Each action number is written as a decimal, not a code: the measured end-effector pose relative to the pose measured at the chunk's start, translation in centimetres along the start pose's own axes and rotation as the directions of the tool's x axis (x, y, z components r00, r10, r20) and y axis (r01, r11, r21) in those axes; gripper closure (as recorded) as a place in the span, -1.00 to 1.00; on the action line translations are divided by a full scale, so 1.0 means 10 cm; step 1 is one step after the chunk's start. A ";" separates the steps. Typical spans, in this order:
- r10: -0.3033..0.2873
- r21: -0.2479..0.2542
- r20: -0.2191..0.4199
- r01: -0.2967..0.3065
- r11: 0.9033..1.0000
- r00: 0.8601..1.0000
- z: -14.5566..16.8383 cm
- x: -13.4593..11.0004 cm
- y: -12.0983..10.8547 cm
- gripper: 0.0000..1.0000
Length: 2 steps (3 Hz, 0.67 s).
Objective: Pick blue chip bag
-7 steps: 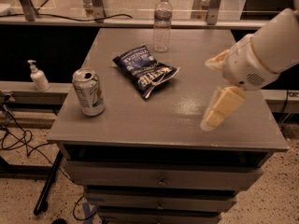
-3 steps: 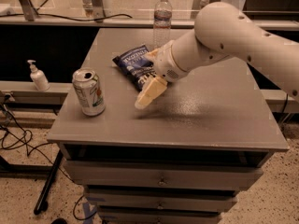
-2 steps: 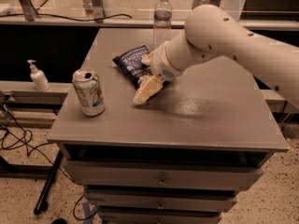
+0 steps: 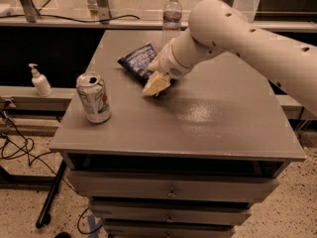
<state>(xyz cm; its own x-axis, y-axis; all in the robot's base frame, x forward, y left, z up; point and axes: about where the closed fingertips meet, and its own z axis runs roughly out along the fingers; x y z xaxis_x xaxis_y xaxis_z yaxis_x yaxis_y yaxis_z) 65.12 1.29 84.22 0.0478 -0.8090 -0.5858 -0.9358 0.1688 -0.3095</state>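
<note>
The blue chip bag (image 4: 138, 60) is a dark navy foil bag with white lettering, lying flat on the grey cabinet top (image 4: 208, 118) toward the back middle. My gripper (image 4: 156, 84) is cream-coloured and points down at the bag's near right end, covering that part of it. The white arm (image 4: 247, 38) reaches in from the right. Only the bag's left part shows.
A silver-green soda can (image 4: 93, 97) stands near the front left corner. A clear water bottle (image 4: 172, 15) stands at the back edge behind the bag. A soap dispenser (image 4: 39, 81) sits on a lower ledge to the left. Drawers are below the top.
The arm has swung in from the right across the top, and the gripper has come down onto the near right end of the chip bag. The bag has shifted slightly; the can and bottle have not moved.
</note>
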 end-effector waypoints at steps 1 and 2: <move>-0.006 0.001 -0.021 0.006 1.000 1.000 -0.07 -0.02 -0.09 0.73; -0.015 -0.015 -0.039 0.015 1.000 0.999 -0.22 -0.07 -0.11 1.00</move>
<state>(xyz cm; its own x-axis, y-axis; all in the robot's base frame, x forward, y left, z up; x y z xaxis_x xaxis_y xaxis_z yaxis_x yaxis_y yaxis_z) 65.31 0.45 86.62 0.0485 -0.8330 -0.5512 -0.9401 0.1483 -0.3068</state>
